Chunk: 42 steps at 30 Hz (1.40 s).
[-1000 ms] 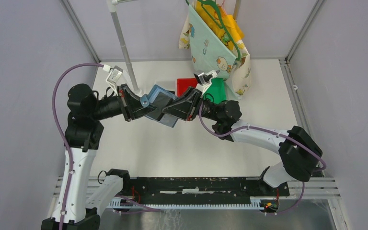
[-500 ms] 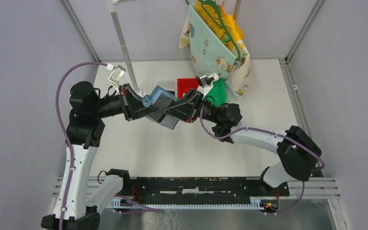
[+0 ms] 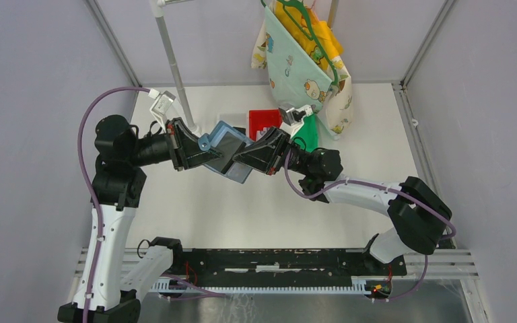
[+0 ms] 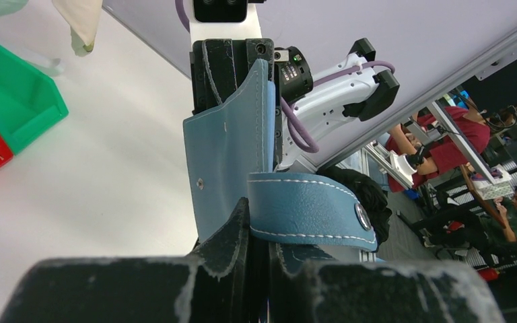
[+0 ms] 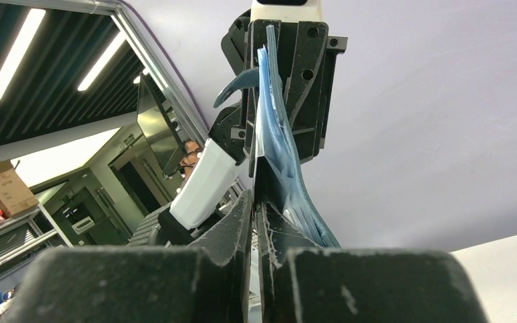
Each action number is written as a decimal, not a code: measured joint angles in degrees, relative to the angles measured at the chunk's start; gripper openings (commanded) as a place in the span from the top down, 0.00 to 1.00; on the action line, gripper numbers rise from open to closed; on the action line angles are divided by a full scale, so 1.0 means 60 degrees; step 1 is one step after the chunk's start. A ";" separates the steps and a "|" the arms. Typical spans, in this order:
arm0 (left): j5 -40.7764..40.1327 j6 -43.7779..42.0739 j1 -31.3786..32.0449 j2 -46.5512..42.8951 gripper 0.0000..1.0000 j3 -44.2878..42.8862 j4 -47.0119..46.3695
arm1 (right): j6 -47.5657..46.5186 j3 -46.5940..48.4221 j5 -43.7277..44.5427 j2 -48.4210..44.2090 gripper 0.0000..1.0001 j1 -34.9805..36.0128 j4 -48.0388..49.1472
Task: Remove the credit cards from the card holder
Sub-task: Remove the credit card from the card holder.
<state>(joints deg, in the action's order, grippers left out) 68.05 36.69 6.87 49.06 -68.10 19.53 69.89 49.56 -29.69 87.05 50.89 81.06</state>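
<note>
**Card holder gripped by both arms, no card out yet**

White table (image 3: pixel 242 215), grey walls, and a pole (image 3: pixel 173 60) and a patterned cloth (image 3: pixel 303 60) on a hanger at the far side make up the setting. A red bin (image 3: pixel 264 121) and a green bin (image 3: pixel 306 131) sit just beyond the arms.

The card holder (image 3: pixel 227 153) hangs in the air above the far-middle of the table, pinched from both ends. The left gripper (image 3: pixel 207 153) has its jaws closed down on the holder's left end, beside the snap tab (image 4: pixel 309 208). The right gripper (image 3: pixel 244 159) has its jaws nearly together on the opposite end, with a dark card running up out of the slit between them into the holder in the right wrist view.

As for progress, one dark card can be picked out, still in the holder at the right fingertips; none lies on the table and neither gripper holds one alone. Thin pale edges show between the blue leaves in the right wrist view, but whether those are cards or pocket rims I cannot tell. By that reading the holder has been lifted and secured, and the whole of the pulling-out remains to be done.

The holder's long axis runs roughly left to right between the two grippers, sloping a little toward the near side at its right end. The snap tab points left and far, curling off beside the left fingers (image 4: pixel 232 232). Each wrist camera sees the holder almost edge-on.
</note>
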 measured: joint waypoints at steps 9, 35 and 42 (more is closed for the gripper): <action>0.0015 0.0197 0.0011 0.0004 0.80 -0.0018 -0.0073 | 0.0062 -0.0076 0.0044 0.0000 1.00 0.0000 0.0197; -0.0739 -0.0153 0.0011 -0.0058 0.98 -0.0419 0.0324 | 0.0135 -0.1377 0.0069 -0.0554 1.00 -0.0157 0.0481; -0.1807 -0.1086 0.0022 -0.0280 0.98 -0.0823 0.1056 | 0.0262 -0.1683 0.0036 -0.0608 1.00 -0.0401 0.0481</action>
<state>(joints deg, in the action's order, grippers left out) 57.21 30.17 7.01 47.37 -73.03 25.87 71.46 39.46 -29.47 83.40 48.49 83.94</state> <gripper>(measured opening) 0.115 0.004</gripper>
